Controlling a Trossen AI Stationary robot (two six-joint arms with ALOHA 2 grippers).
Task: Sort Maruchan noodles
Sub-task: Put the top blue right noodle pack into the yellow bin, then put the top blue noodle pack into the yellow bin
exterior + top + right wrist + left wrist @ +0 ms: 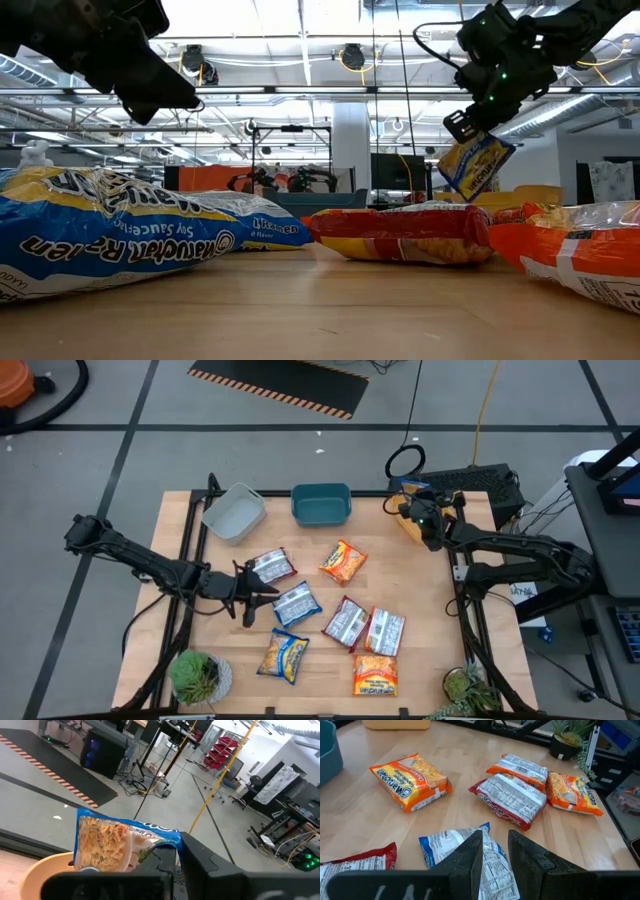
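Drop-off is the step in hand: right hand [172,862] pinches a yellow-blue packet [107,842] right above the yellow tub [42,875]. Next comes letting go. Left hand [495,852], slightly spread and empty, hovers over a blue-white packet [450,842], well away from that tub.

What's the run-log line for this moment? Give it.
right pincer: shut on yellow-blue Maruchan packet, held over yellow tub | left pincer: empty, raised by blue-white packet | seven packets on table
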